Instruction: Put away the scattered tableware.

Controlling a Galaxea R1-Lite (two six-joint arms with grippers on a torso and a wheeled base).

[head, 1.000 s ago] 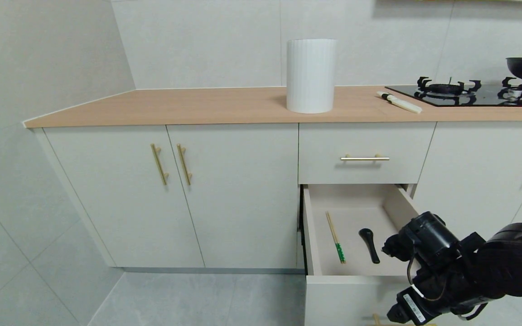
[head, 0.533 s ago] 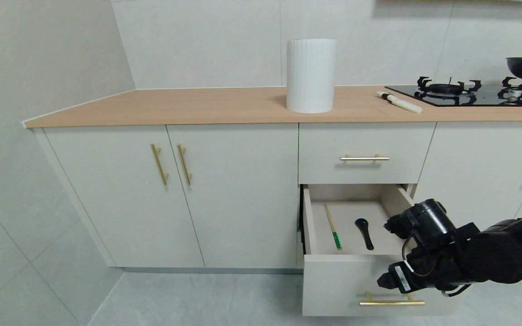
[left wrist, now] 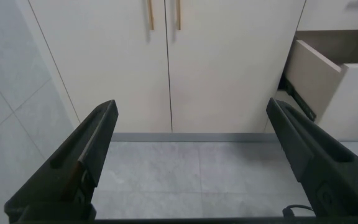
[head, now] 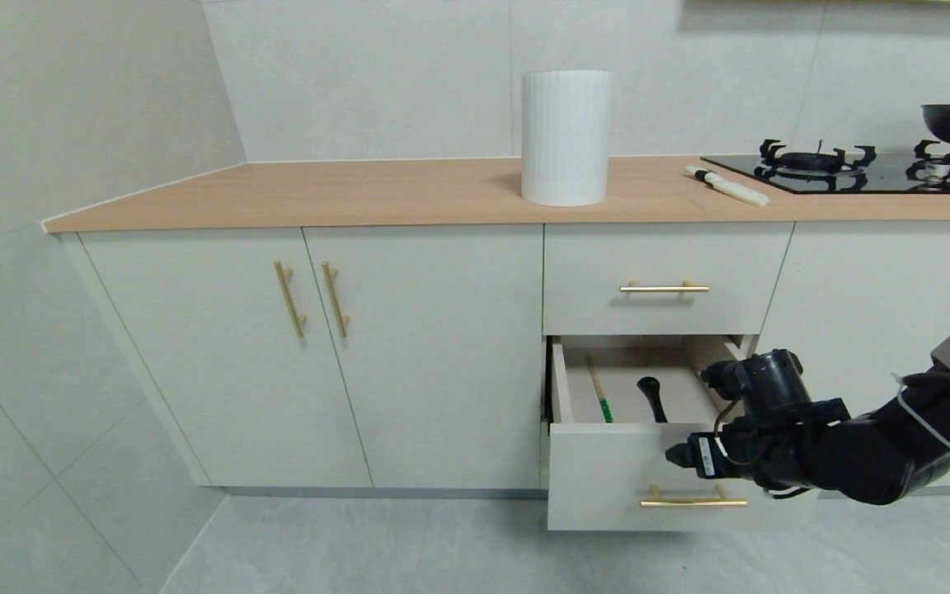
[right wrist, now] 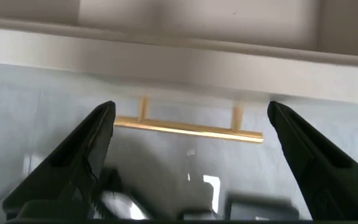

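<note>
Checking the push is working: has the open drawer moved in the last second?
Yes. The open drawer has slid inward, its front closer under the fixed upper drawer.

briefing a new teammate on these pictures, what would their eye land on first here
The half-open lower drawer, low and right of centre in the head view, draws the eye first, with chopsticks and a black spoon lying inside. The black right gripper sits at its front panel, just above the gold handle. On the wooden countertop above stands a tall white ribbed container.
</note>
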